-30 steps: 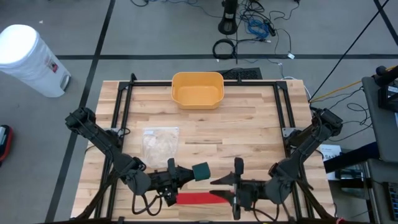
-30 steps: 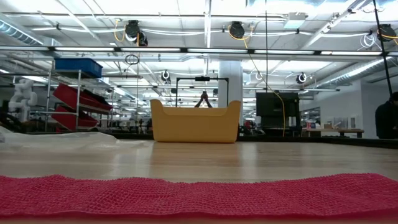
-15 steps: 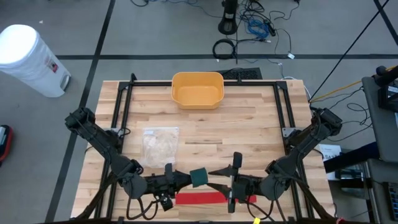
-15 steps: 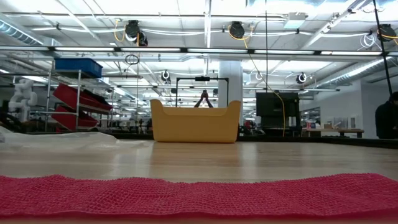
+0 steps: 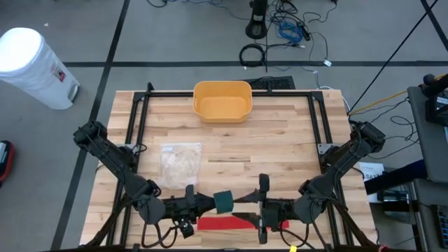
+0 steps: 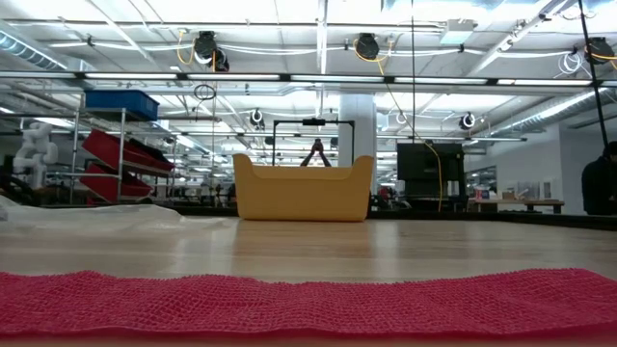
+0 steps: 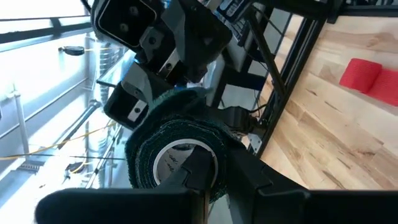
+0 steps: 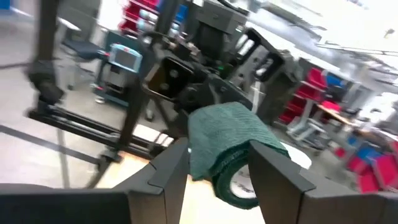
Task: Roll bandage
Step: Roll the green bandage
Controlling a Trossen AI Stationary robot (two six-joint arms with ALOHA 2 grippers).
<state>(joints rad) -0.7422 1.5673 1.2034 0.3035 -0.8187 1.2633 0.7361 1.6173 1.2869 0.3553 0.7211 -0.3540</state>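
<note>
**High view: green roll held between the two grippers, its loose end toward the right one**

High view shows both arms low at the near edge of the table (image 5: 280, 133), facing each other. The left gripper (image 5: 207, 203) is clenched on the green roll (image 5: 223, 201), which hangs above the wood, not on it. The left wrist view shows how: one finger (image 7: 198, 171) goes through the roll's white core and the other lies outside the winding, so the roll's axis runs along the left fingers, pointing across at the right arm.

The right gripper (image 5: 246, 201) is just beside the roll on its far side from the left arm. In the right wrist view its jaws stand apart, one finger (image 8: 168, 171) on each side of a loose flap of green bandage (image 8: 227, 140) that comes off the roll toward it. I judge the flap lies between the jaws but is not yet pinched; contact is hard to tell.

A red strip (image 5: 225, 223) lies flat on the table just nearer the edge than the grippers, untouched. It fills the low view's foreground.
</note>
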